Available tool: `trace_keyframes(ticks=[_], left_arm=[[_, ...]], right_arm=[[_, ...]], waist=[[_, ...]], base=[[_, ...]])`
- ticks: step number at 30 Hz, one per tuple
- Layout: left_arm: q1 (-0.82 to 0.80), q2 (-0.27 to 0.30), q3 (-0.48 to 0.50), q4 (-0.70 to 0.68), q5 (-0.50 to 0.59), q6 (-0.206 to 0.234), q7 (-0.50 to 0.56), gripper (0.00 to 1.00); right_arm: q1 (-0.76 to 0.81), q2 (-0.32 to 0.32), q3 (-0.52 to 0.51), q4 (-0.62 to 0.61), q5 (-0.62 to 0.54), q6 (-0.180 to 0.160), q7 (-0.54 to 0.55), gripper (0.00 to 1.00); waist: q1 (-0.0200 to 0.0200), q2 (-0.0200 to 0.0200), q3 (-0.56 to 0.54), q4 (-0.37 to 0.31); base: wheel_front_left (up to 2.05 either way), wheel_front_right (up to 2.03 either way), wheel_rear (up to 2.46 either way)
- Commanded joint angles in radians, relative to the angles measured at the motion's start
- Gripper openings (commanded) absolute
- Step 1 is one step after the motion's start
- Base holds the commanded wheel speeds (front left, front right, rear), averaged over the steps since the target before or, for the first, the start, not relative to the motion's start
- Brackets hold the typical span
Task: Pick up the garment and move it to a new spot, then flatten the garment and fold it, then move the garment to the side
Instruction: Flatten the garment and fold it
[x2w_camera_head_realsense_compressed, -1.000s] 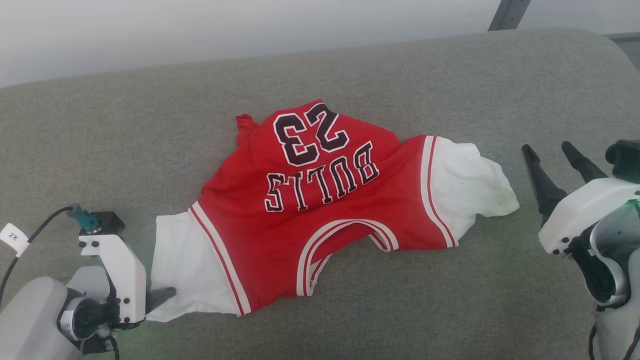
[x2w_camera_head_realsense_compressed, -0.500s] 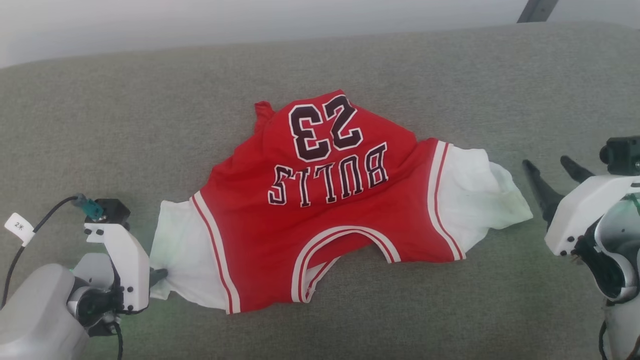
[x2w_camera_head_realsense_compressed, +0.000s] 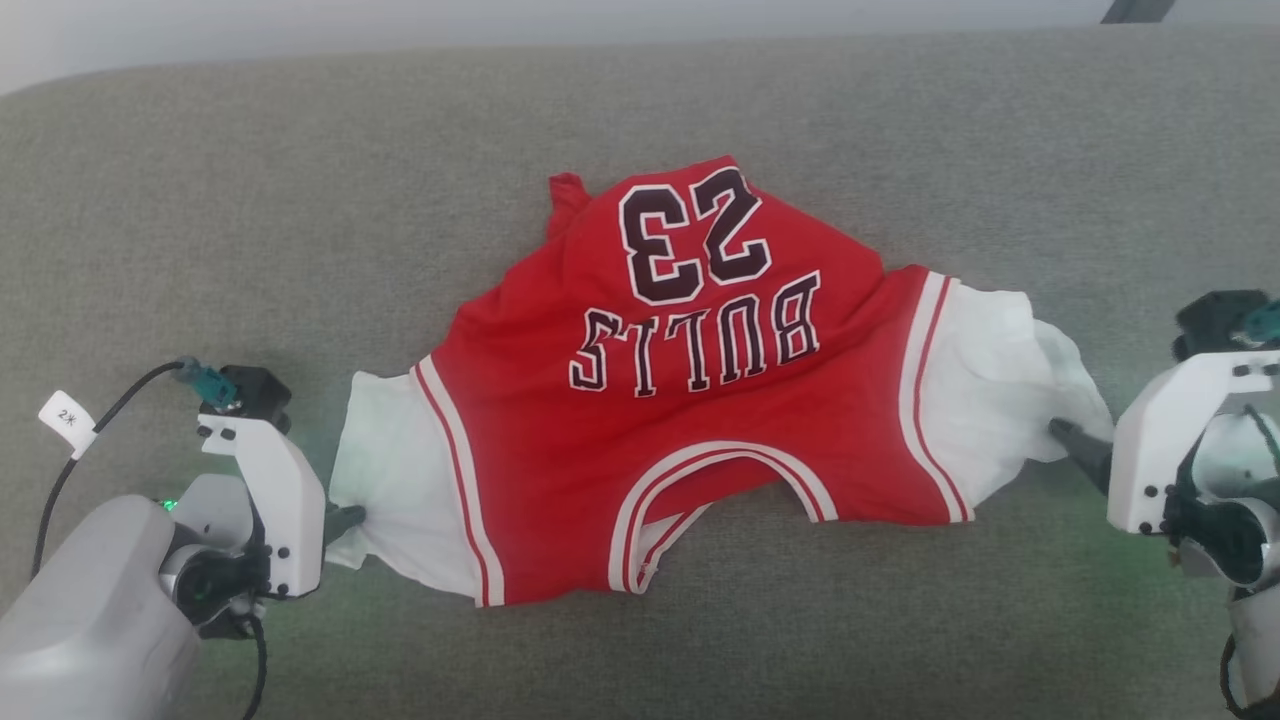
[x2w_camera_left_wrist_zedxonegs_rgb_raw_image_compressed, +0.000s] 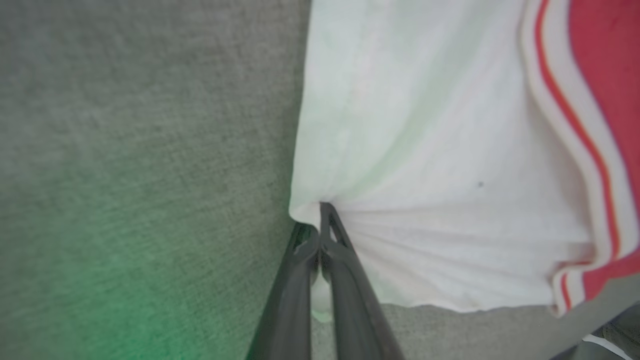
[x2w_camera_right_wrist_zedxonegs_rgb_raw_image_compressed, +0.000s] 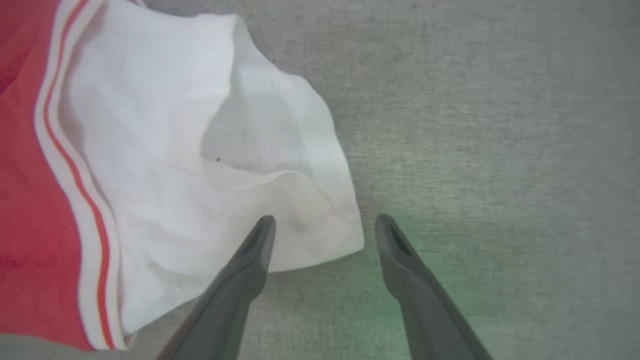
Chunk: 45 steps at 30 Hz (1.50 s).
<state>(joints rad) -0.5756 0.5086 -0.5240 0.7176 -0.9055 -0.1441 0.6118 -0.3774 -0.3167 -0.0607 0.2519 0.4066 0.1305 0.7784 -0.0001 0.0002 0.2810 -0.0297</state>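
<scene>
The garment (x2w_camera_head_realsense_compressed: 690, 440), a red jersey with an upside-down "BULLS 23" print and white sleeves, lies spread on the grey cushion. My left gripper (x2w_camera_head_realsense_compressed: 345, 520) is shut on the outer edge of its left white sleeve (x2w_camera_left_wrist_zedxonegs_rgb_raw_image_compressed: 425, 150); in the left wrist view the gripper (x2w_camera_left_wrist_zedxonegs_rgb_raw_image_compressed: 320, 220) has the cloth bunched at its closed tips. My right gripper (x2w_camera_right_wrist_zedxonegs_rgb_raw_image_compressed: 322, 225) is open, its fingers straddling the corner of the right white sleeve (x2w_camera_right_wrist_zedxonegs_rgb_raw_image_compressed: 200, 150). In the head view that gripper (x2w_camera_head_realsense_compressed: 1075, 445) sits at the sleeve's outer tip (x2w_camera_head_realsense_compressed: 1000, 400).
The grey fabric cushion (x2w_camera_head_realsense_compressed: 300, 230) stretches all round the jersey. A cable with a white tag (x2w_camera_head_realsense_compressed: 65, 420) trails from my left wrist. A dark bar (x2w_camera_head_realsense_compressed: 1135, 10) shows at the top right beyond the cushion's far edge.
My left gripper has shut on the left sleeve's edge. My right gripper has moved in to the right sleeve's tip, still open. The head camera has shifted, so the whole scene slid right and up.
</scene>
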Motion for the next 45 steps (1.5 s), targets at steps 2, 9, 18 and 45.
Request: trace_keyframes(ticks=[2,9,18,45], left_arm=[[0.042,-0.074,-0.052,0.065,0.018,0.032,-0.017,0.0],[0.006,-0.085,-0.081,0.068,0.003,0.029,-0.032,0.0],[-0.103,-0.018,-0.092,0.007,-0.06,0.026,-0.016,0.0],[-0.679,0.072,0.043,-0.14,-0.026,0.116,0.049,0.0]], right_arm=[[-0.017,-0.002,0.012,0.03,0.005,0.001,0.029,1.0],[-0.059,-0.021,0.092,0.139,0.046,0.001,0.051,0.0],[-0.133,-0.098,0.157,0.091,0.16,0.0,0.021,0.0],[-0.627,-0.148,0.351,0.001,0.191,0.0,-0.346,0.0]], waist=[[0.0001,-0.0002,0.011,0.01],[0.0001,-0.0002,0.022,0.03],[0.0001,-0.0002,-0.038,0.045],[0.0001,-0.0002,-0.241,0.033]], base=[[0.0,0.0,0.0],[0.0,0.0,0.0],[0.0,0.0,0.0],[0.0,0.0,0.0]])
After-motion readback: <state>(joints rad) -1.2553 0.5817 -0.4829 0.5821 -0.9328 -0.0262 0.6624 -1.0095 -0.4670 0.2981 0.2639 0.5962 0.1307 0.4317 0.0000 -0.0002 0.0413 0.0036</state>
